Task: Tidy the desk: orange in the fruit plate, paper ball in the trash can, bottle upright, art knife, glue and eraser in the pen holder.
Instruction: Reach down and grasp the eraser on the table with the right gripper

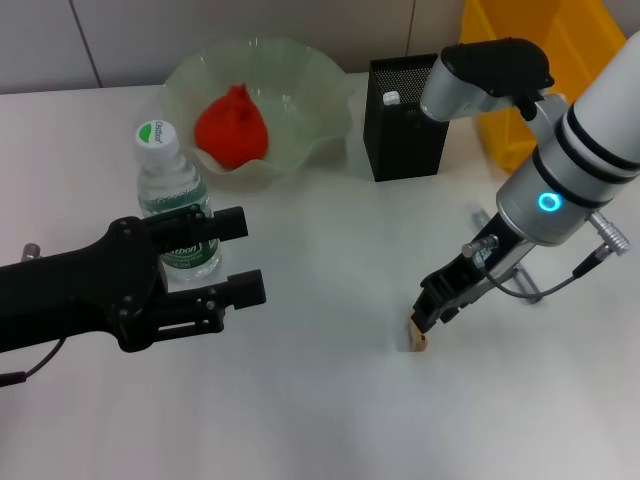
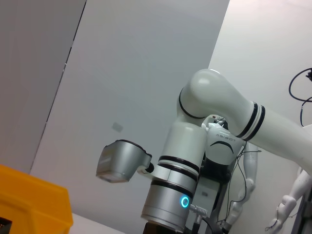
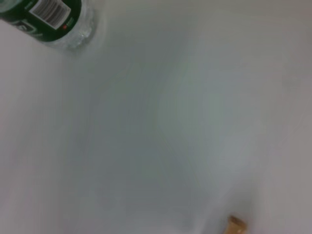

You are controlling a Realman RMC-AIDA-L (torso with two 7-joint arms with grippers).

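Head view: plain white desk (image 1: 320,420) against a pale wall. Red-orange wrinkled orange (image 1: 232,128) already in ruffled pale green glass fruit plate (image 1: 330,95); clear green-labelled bottle (image 1: 178,215) upright. Left gripper (image 1: 232,258) spread wide in front of bottle. Right gripper (image 1: 428,322) low over tan eraser (image 1: 416,340); grip unclear. Black mesh pen holder (image 1: 400,140) and yellow trash can (image 1: 520,130) behind.

Left wrist view: right arm, yellow trash can and another robot.

Right wrist view: eraser (image 3: 237,224) on desk, not yet stowed.

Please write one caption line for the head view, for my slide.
Right hand pinches the eraser on the desk; left hand hovers open in front of the upright bottle.
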